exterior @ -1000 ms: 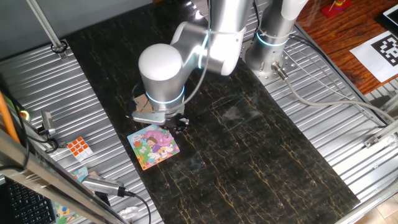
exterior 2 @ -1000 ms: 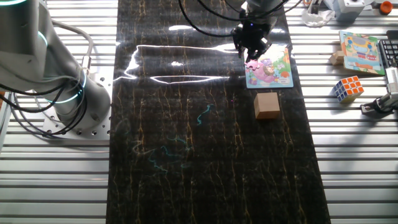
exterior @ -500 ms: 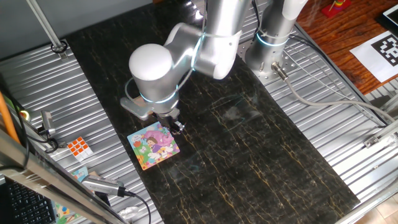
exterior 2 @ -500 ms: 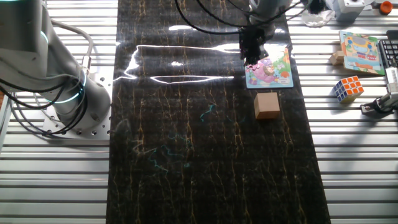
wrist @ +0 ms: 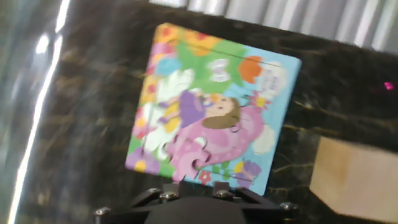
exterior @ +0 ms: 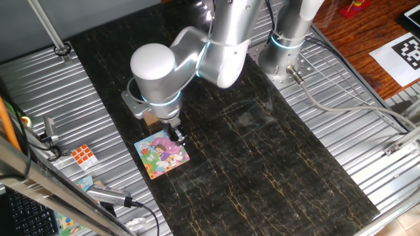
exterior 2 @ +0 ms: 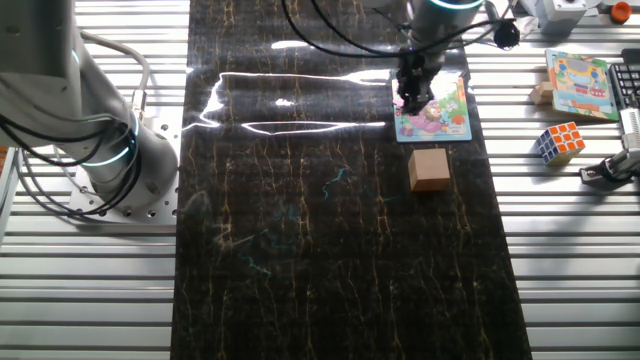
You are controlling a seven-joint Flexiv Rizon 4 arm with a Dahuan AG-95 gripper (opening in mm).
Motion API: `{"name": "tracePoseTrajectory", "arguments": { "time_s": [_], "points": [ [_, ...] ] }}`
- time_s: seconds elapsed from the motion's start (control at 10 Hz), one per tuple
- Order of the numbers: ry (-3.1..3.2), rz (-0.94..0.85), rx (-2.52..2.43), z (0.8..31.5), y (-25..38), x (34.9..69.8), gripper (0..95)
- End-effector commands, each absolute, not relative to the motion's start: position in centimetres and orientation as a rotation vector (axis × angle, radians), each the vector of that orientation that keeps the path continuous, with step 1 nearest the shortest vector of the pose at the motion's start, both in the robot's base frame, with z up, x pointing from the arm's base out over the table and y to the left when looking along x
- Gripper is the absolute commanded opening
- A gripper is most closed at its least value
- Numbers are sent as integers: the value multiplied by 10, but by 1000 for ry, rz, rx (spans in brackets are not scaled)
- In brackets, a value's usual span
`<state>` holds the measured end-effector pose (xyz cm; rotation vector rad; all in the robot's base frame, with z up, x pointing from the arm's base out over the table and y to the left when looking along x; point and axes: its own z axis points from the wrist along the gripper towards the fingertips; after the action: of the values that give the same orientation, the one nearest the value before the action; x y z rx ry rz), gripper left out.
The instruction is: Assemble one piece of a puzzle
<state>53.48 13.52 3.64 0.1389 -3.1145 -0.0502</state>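
Note:
The puzzle [exterior: 162, 153] is a small square cartoon board lying flat on the dark mat; it also shows in the other fixed view [exterior 2: 436, 112] and fills the hand view [wrist: 211, 93]. My gripper [exterior: 177, 136] hangs just above the board's edge, also seen in the other fixed view [exterior 2: 413, 98]. In the hand view the gripper [wrist: 194, 183] has its jaws drawn together at the bottom edge. The piece [wrist: 186, 155], pink with knobbed outline, sits right at their tips over the pink part of the picture. Whether it touches the board I cannot tell.
A tan wooden block [exterior 2: 429, 168] stands on the mat beside the puzzle, also in the hand view [wrist: 353, 180]. A Rubik's cube [exterior 2: 558, 142] and a second picture board [exterior 2: 579, 82] lie on the ribbed metal table. The arm's base [exterior 2: 90, 140] stands at the left.
My gripper has moved from beside the puzzle's edge to over the board, and the wrist has turned.

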Motion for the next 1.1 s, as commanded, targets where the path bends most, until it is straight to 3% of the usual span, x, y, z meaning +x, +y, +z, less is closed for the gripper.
{"name": "tracePoseTrajectory", "arguments": {
  "time_s": [0.1, 1.1],
  "points": [
    [-3138, -76, 68, 31, 135, 543, 380],
    [-3118, -143, -158, 25, 144, 542, 380]
  ]
}}
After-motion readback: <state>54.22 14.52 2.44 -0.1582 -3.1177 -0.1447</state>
